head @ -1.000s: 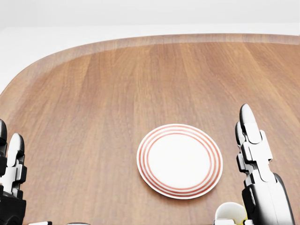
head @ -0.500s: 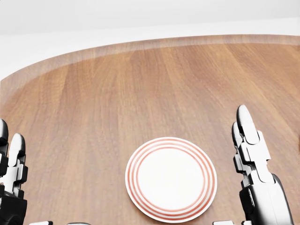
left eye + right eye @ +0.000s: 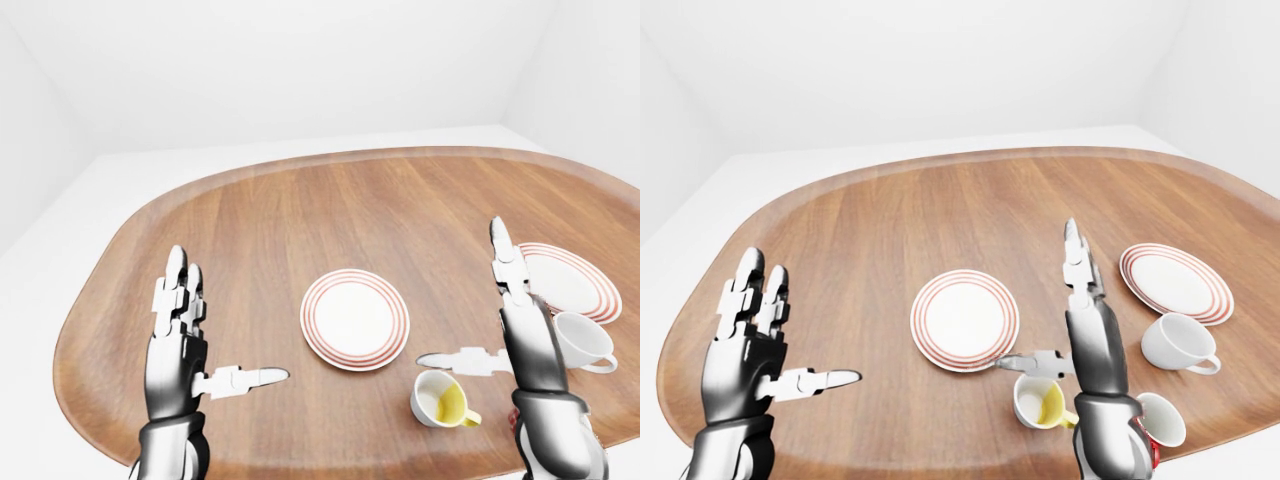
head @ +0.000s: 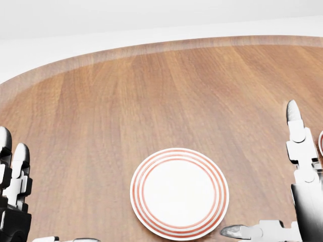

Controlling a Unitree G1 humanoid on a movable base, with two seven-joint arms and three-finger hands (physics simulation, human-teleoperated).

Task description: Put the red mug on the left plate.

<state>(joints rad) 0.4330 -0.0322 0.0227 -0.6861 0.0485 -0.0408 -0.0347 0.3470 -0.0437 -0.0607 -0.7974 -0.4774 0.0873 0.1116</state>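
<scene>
The left plate (image 3: 355, 318), white with red rings, lies on the wooden table (image 3: 300, 220) between my hands. The red mug (image 3: 1164, 421), white inside, sits at the bottom right of the right-eye view, partly hidden behind my right forearm. My right hand (image 3: 1035, 294) stands open just right of the plate, fingers up, thumb pointing left over a yellow mug (image 3: 1038, 402). My left hand (image 3: 228, 318) is open to the left of the plate and holds nothing.
A second red-ringed plate (image 3: 1175, 282) lies at the right, with a white mug (image 3: 1177, 344) just below it. The table's rounded edge (image 3: 75, 300) runs close by my left hand. White floor surrounds the table.
The camera shifted, so the plate slid down and left in the head view. My right hand has since moved right, and its thumb now shows at the bottom edge.
</scene>
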